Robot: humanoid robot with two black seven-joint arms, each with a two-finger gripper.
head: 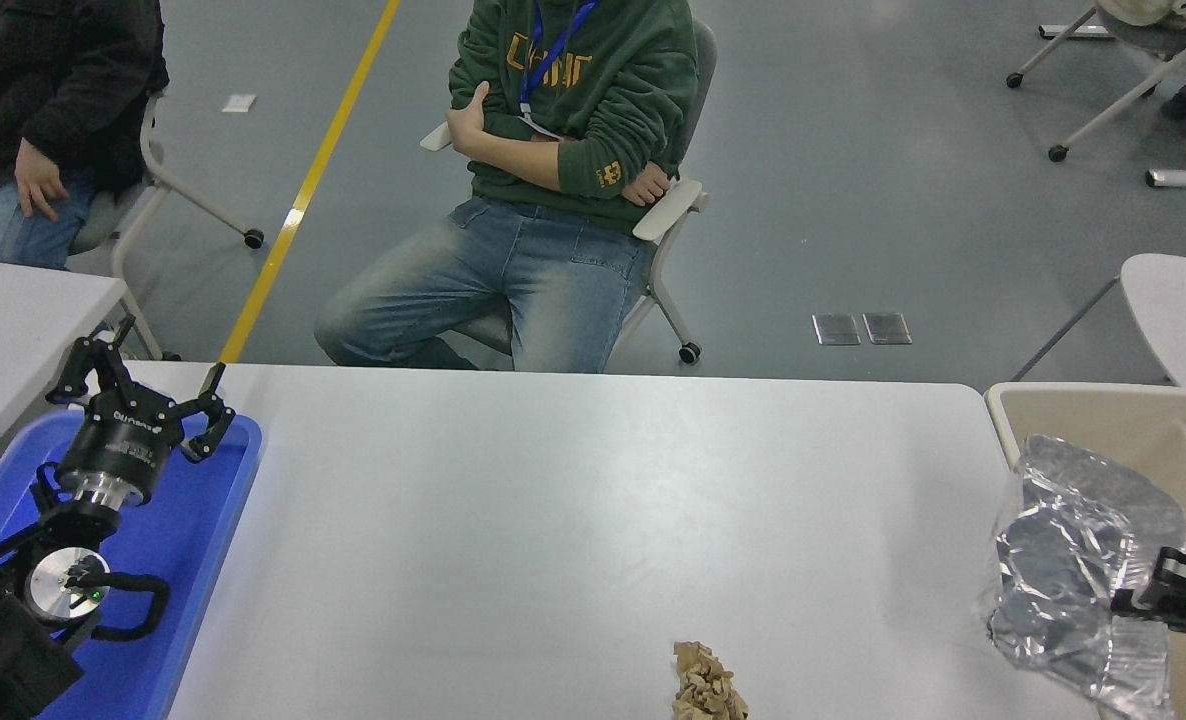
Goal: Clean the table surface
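Foil (1073, 540) pinched in right end effector (1133, 600) hangs over the bin (1083, 400) rim, not yet dropped; 1 brown wad (708, 685) remains near the tabletop's (553, 520) front edge; left end effector (143, 385), spread, parked.

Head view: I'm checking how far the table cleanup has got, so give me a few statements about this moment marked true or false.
1. The right gripper holds the crumpled foil sheet over the beige bin. True.
2. The foil lies flat on the table surface. False: it is held up at the table's right end, over the bin's rim.
3. A crumpled brown paper wad lies on the table near its front edge. True.
4. The left gripper grips the brown wad. False: it is parked, open, over the blue tray at the left.
5. The person in the green hoodie is reaching onto the table. False: they sit back with arms folded.
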